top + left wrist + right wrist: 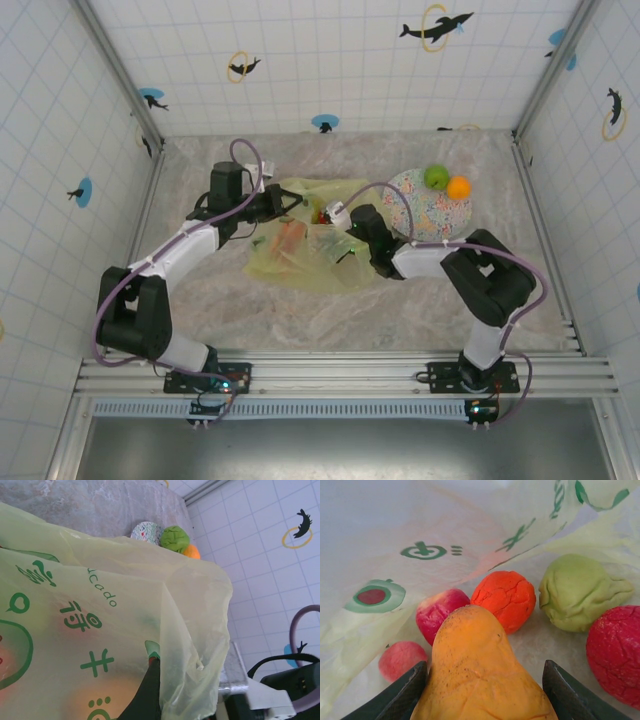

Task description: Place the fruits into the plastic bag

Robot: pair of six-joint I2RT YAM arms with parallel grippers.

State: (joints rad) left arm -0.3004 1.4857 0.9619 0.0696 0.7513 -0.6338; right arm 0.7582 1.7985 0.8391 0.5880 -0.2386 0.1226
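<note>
Inside plastic bag (395,540): right gripper (485,664) clasps orange pear (470,640) by its belly; probably hard, slick.
At its rim: left gripper (285,205) pinches limp film.

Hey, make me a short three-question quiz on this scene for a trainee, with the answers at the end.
1. True or false: a green fruit and an orange fruit lie on the speckled plate.
2. The right gripper is closed on: A) a red apple, B) a yellow-orange pear-shaped fruit, C) the plate's rim.
3. Fill in: the ___ gripper pinches the plastic bag.
Key: 1 true; 2 B; 3 left gripper.
</note>
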